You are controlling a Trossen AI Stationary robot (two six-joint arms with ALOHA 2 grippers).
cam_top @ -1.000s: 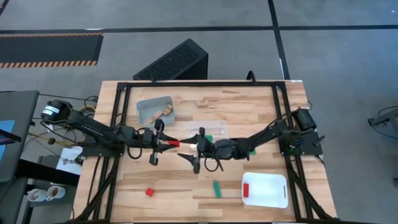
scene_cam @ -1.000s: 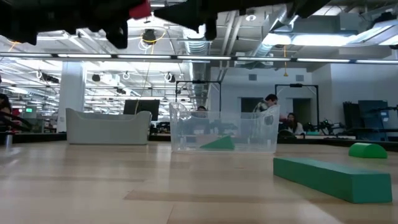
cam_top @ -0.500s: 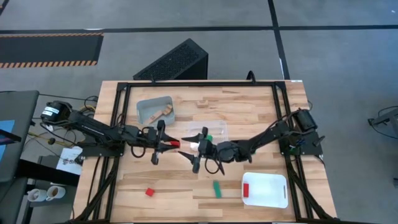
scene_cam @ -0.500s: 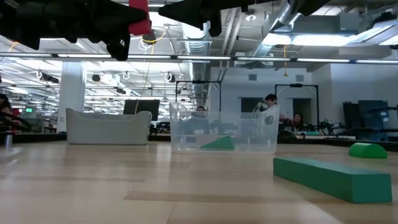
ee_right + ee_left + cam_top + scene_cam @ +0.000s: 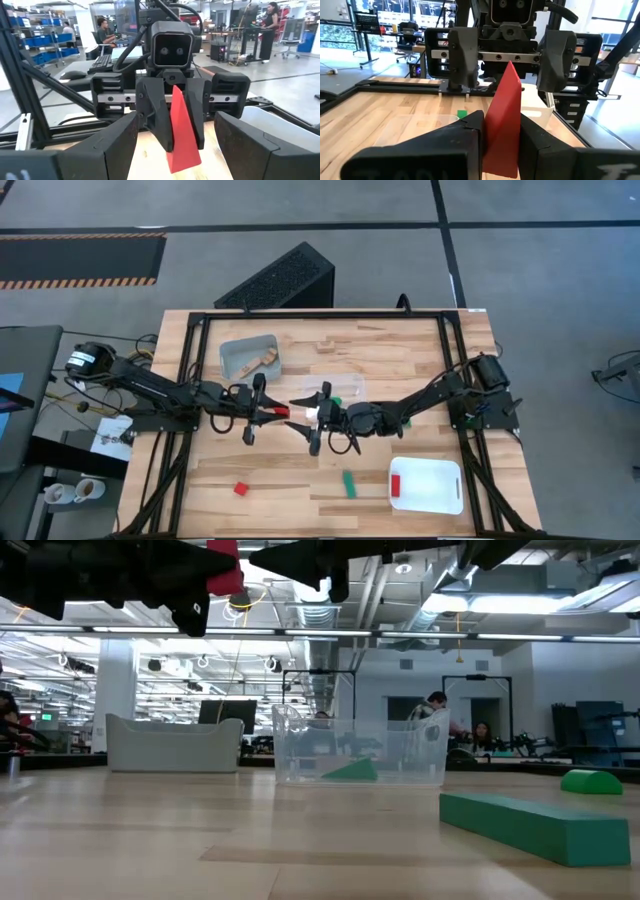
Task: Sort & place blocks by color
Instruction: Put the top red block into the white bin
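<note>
The left gripper (image 5: 272, 410) holds a red wedge (image 5: 503, 122) pinched between its jaws, raised above the middle of the desk (image 5: 400, 350). Facing it, the right gripper (image 5: 303, 417) has its jaws wide apart, one to either side of the wedge's free end, as the right wrist view shows.

Over the last second the right gripper has stayed nearly still facing the left one; the gap between them is much the same, and the left arm has barely shifted. The wedge remains in the left jaws alone; the right jaws have not yet closed on it. This reads as a mid-air handover, likely because the white tray (image 5: 445, 492) holding a red block (image 5: 395, 485) lies on the right arm's side of the desk.

The next move seems to call for the right jaws to close on the wedge before the left ones let go; its sloping faces could let it slip or twist.

Much is left to sort. A small red block (image 5: 240, 489) and a green bar (image 5: 348, 483) lie loose near the front edge. The clear tray (image 5: 360, 753) holds a green piece (image 5: 351, 770), and the grey tray (image 5: 232, 357) holds pale wooden blocks (image 5: 263, 359). More pale blocks (image 5: 325, 345) lie loose toward the far edge.
</note>
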